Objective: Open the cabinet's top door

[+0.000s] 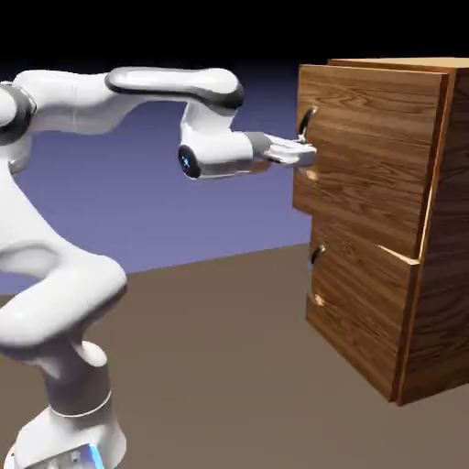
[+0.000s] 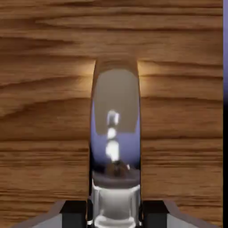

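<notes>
The curved metal handle fills the middle of the hand view, its lower end cut off by the picture's edge; the two dark fingertips press against it from either side, so the end effector is closed on the handle. Behind it, wood grain hides everything except a thin strip of blue backdrop at the right edge. In the exterior view the arm's base is cut off at lower left. The end effector meets the top door, whose front stands slightly proud of the cabinet, above the lower panel. Bare brown floor lies open between robot and cabinet
</notes>
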Action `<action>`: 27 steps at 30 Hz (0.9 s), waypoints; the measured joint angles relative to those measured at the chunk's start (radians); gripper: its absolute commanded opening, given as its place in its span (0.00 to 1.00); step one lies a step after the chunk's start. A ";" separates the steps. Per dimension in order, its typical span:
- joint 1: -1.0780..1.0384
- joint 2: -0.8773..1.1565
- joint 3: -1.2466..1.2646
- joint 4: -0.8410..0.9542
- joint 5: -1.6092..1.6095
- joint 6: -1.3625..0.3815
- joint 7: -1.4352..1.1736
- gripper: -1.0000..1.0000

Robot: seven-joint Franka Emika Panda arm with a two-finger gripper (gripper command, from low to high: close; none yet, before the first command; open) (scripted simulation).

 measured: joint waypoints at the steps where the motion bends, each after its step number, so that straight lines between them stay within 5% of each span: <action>1: 0.036 0.000 -0.032 -0.023 -0.029 -0.016 0.013 0.00; 14: 0.423 -0.140 -0.486 -0.358 -0.555 -0.312 0.282 0.00; 27: 0.467 -0.257 -0.921 -0.515 -1.117 -0.748 0.439 0.00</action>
